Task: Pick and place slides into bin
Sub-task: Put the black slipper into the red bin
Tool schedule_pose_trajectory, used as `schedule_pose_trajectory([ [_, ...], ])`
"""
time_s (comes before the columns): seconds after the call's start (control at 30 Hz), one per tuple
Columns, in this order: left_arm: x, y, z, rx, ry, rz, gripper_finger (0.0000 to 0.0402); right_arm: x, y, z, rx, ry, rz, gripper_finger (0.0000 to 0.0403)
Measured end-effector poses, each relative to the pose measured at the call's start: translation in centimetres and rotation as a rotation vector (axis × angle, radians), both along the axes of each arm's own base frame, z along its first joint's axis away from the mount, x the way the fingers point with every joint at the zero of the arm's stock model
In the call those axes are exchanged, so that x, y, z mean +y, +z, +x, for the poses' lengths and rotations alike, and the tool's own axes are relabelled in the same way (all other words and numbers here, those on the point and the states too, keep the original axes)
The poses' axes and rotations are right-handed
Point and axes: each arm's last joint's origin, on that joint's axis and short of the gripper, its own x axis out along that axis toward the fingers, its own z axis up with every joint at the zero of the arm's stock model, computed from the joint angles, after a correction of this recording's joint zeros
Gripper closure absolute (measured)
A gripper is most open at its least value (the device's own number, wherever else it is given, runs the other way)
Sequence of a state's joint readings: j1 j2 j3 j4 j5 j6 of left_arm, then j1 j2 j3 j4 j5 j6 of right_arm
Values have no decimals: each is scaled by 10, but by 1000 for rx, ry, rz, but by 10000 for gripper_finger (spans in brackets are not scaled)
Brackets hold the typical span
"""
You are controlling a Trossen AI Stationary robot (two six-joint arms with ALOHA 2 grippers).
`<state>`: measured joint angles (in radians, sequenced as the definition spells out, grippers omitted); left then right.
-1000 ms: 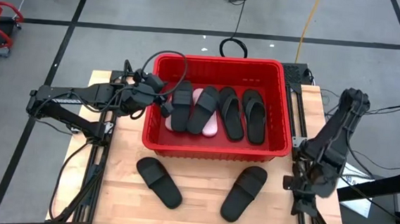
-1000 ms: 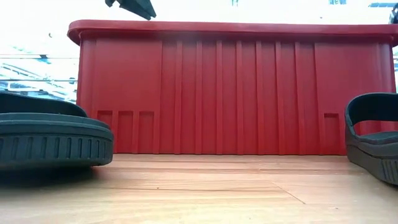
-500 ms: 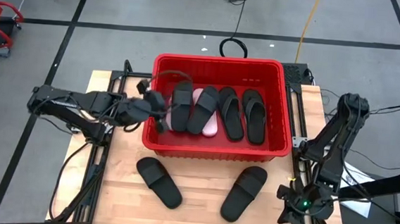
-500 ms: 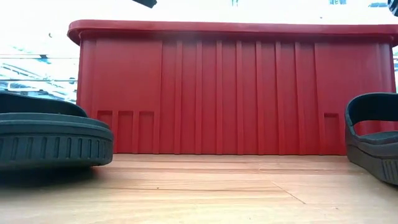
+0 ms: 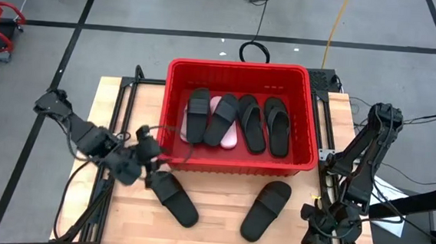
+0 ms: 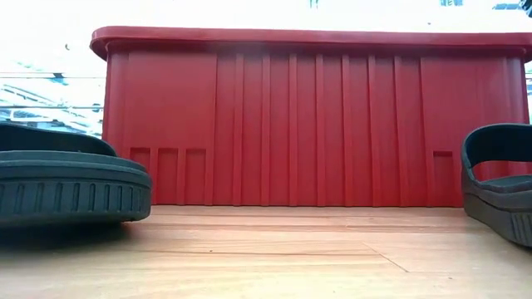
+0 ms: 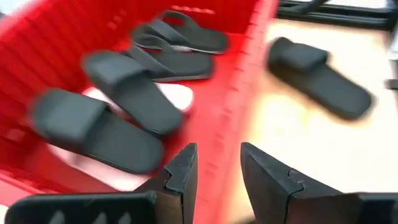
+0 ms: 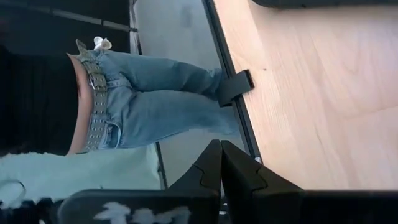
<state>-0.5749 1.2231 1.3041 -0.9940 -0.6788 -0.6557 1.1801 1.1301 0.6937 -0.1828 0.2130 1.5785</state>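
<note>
From above, you see a red bin [image 5: 234,165] in the centre of the frame, sitting on a pale wooden table [image 5: 215,218]. Inside it lie four black slides [image 5: 197,114] side by side, with pale pink ones [image 5: 228,138] partly showing beneath them.

Two black slides are not yet binned. One [image 5: 173,198] lies at lower left of the frame, just in front of the bin's near wall. The other [image 5: 266,209] lies at lower centre-right, angled, well apart from the first.

Your left gripper [image 5: 152,162] sits at centre-left of the overhead frame, just beside the bin's lower left corner and right above the strap end of the lower-left slide. In its wrist view the fingers [image 7: 182,176] stand partly open with a narrow gap, and they hold nothing.

Your right gripper [image 5: 320,221] waits at lower right, over the table. Its fingers are closed together and empty; a person in jeans [image 8: 155,99] stands beyond it.

The step in hand looks like the reach for the next slide. Your next move calls for widening the left fingers, lowering onto the lower-left slide's strap, then closing on it and lifting it over the rim.
</note>
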Motion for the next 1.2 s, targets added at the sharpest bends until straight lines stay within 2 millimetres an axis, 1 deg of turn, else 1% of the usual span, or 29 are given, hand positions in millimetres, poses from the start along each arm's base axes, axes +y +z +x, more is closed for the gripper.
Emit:
schedule_pose_trajectory([
  [0.1,-19,-4,-6,8,-28,-94,282,-1,2,0,-53,49,-28,403],
  [0.17,-28,-7,-11,35,-38,-193,282,-1,3,-1,-82,77,-48,403],
  [0.27,-37,-14,-14,89,17,-325,282,-1,3,-1,-108,104,-68,403],
  [0.37,-48,-32,-20,166,65,-391,282,-1,3,0,-132,126,-81,403],
  [0.5,-60,-60,-29,269,116,-549,282,1,7,1,-184,155,-67,403],
  [0.63,-68,-89,-42,254,125,-647,282,2,8,1,-193,153,-55,403],
  [0.73,-65,-112,-50,221,142,-739,282,2,8,1,-179,137,-40,403],
  [0.83,-58,-130,-56,165,166,-871,282,2,8,1,-165,121,-30,403],
  [0.93,-48,-145,-64,115,149,-951,282,1,8,3,-164,114,-29,403],
  [1.07,-33,-164,-74,64,161,-954,282,0,8,7,-164,91,-24,403],
  [1.2,-20,-179,-84,58,173,-932,282,-1,10,11,-174,71,-9,403],
])
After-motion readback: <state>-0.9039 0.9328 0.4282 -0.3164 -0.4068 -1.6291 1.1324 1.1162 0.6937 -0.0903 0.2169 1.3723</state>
